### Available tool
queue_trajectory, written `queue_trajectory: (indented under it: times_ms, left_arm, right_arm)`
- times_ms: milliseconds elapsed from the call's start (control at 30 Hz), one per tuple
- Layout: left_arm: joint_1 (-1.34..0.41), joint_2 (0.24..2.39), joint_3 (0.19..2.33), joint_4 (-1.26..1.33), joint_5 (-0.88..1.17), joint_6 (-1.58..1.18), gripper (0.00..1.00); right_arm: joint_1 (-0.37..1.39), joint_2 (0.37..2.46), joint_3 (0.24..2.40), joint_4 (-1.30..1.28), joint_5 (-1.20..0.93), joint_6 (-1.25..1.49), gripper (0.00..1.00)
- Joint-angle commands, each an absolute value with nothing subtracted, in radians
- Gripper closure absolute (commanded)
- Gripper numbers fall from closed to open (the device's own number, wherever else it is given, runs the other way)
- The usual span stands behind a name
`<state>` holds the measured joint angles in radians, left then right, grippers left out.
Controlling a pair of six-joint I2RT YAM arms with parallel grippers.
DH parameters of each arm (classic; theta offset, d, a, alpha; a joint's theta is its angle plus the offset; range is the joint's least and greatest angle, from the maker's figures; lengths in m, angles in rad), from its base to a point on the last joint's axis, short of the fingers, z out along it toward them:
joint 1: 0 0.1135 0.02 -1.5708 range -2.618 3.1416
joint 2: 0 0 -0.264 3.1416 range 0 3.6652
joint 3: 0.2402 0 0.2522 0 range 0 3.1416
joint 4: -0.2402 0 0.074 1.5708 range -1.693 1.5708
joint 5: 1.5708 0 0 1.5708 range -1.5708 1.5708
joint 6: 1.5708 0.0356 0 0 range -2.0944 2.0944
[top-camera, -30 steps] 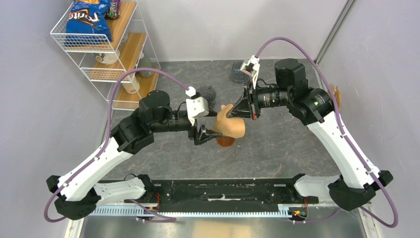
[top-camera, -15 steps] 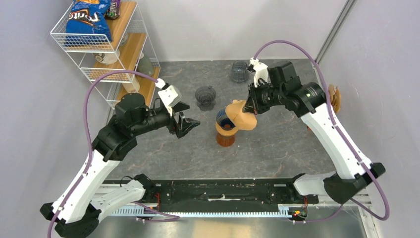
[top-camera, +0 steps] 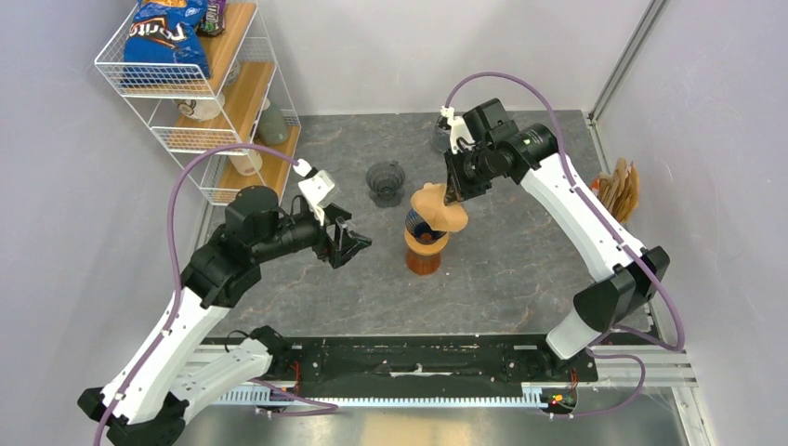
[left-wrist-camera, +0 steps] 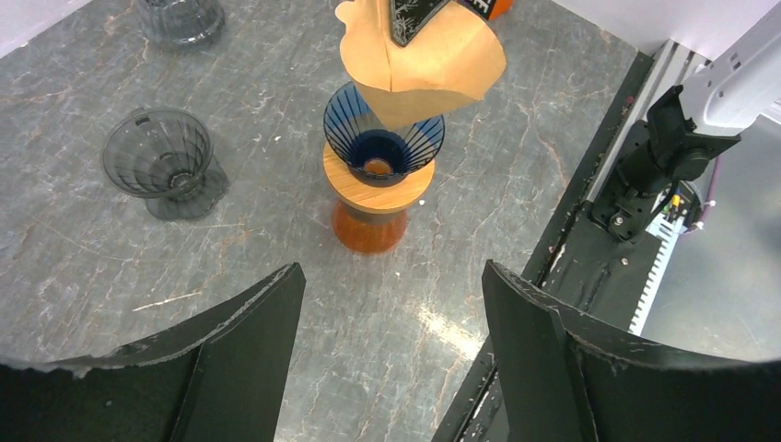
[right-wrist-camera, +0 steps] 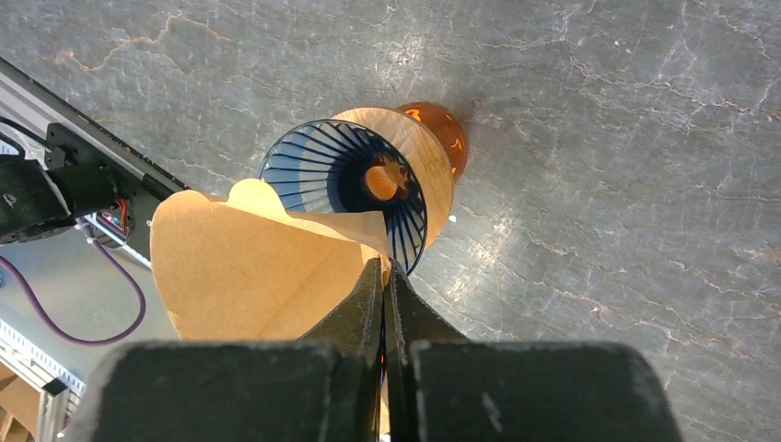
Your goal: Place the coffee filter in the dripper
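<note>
A blue ribbed dripper (top-camera: pixel 418 226) stands on a wooden ring over an orange base (top-camera: pixel 424 261) in the middle of the table. It also shows in the left wrist view (left-wrist-camera: pixel 379 140) and the right wrist view (right-wrist-camera: pixel 343 170). My right gripper (top-camera: pixel 453 196) is shut on a brown paper coffee filter (top-camera: pixel 439 206) and holds it just above the dripper's rim, partly over its mouth. The filter (right-wrist-camera: pixel 249 272) hangs to the left of the fingers in the right wrist view (right-wrist-camera: pixel 385 276). My left gripper (top-camera: pixel 358 243) is open and empty, to the left of the dripper.
Two clear glass drippers stand behind: one (top-camera: pixel 386 180) left of the blue one, one (top-camera: pixel 444 139) at the back under the right arm. A wire shelf (top-camera: pixel 200 88) with snacks stands at the back left. More filters (top-camera: pixel 621 190) lean at the right wall.
My right gripper has come down with the filter, bringing it closer to the dripper. My left arm has drawn back to the left, away from the dripper, and stayed open.
</note>
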<state>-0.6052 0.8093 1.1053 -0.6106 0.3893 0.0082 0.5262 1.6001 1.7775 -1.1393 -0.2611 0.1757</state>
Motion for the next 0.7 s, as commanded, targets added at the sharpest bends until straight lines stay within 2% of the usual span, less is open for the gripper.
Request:
queue_trajectory:
  times_ms: [0, 200, 367, 467, 567, 667]
  left_arm:
    - [-0.601, 0.829, 1.141, -0.606, 0.358, 0.06, 0.21]
    - [-0.6, 0.872, 1.154, -0.616, 0.422, 0.009, 0.21]
    - [-0.6, 0.896, 1.154, -0.602, 0.425, 0.009, 0.21]
    - [-0.6, 0.913, 1.164, -0.603, 0.429, 0.009, 0.21]
    - [-0.598, 0.932, 1.181, -0.593, 0.411, -0.045, 0.22]
    - [-0.597, 0.969, 1.211, -0.57, 0.468, -0.099, 0.23]
  right_arm:
    - [0.527, 1.632, 1.789, -1.134, -0.285, 0.18, 1.0]
    - [0.527, 1.671, 1.777, -1.08, -0.319, 0.173, 1.0]
    - [0.528, 1.691, 1.769, -1.055, -0.333, 0.172, 0.93]
    - [0.529, 1.692, 1.772, -1.059, -0.341, 0.165, 0.73]
    - [0.528, 1.678, 1.798, -1.083, -0.345, 0.162, 0.49]
    - [0.525, 1.64, 1.824, -1.105, -0.337, 0.134, 0.41]
